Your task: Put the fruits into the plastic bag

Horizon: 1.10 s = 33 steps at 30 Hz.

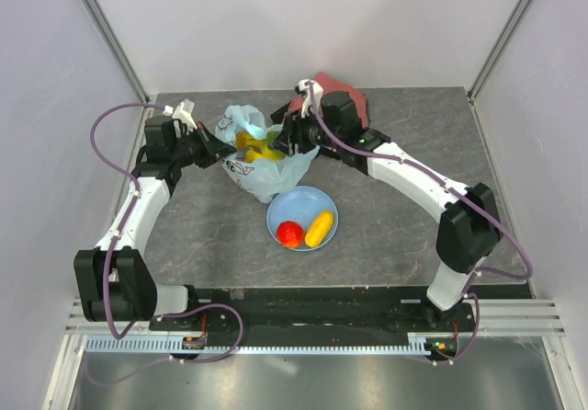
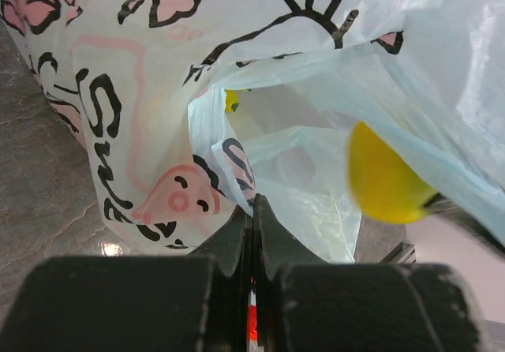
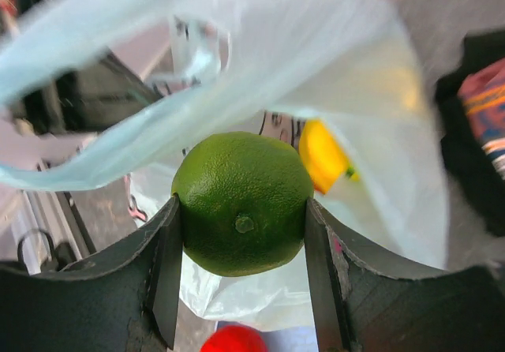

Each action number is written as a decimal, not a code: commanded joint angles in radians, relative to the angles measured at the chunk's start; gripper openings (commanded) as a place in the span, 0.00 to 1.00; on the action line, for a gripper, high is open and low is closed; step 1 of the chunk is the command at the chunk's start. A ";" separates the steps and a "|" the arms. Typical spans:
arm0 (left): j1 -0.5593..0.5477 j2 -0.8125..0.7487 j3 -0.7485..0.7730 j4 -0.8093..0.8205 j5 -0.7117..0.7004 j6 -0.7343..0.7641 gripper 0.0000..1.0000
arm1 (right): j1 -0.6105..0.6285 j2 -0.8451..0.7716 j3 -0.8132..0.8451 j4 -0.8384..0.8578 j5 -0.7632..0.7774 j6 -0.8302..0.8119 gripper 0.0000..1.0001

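Note:
The light-blue plastic bag (image 1: 262, 166) lies at the table's middle back with yellow bananas (image 1: 257, 148) inside. My left gripper (image 1: 223, 153) is shut on the bag's edge (image 2: 237, 170) and holds it up. My right gripper (image 1: 287, 139) is shut on a green round fruit (image 3: 242, 203) and holds it over the bag's open mouth (image 3: 316, 115). The bananas also show in the right wrist view (image 3: 322, 156) and in the left wrist view (image 2: 385, 174). A red round fruit (image 1: 290, 233) and a yellow oblong fruit (image 1: 319, 229) lie on the light-blue plate (image 1: 280, 210). No orange fruit is in view.
A folded dark-red printed cloth (image 1: 344, 97) lies at the back behind my right arm, and shows in the right wrist view (image 3: 481, 115). White walls close in the table on three sides.

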<state>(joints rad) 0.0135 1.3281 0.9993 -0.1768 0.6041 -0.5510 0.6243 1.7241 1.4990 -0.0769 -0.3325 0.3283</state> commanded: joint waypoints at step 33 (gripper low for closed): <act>-0.001 -0.032 -0.013 0.057 0.013 -0.029 0.02 | 0.104 0.368 0.326 -0.306 0.185 -0.218 0.00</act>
<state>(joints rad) 0.0135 1.2991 0.9821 -0.1711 0.6044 -0.5522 0.7319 2.0880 1.7966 -0.3019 -0.1604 0.1936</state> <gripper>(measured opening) 0.022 0.605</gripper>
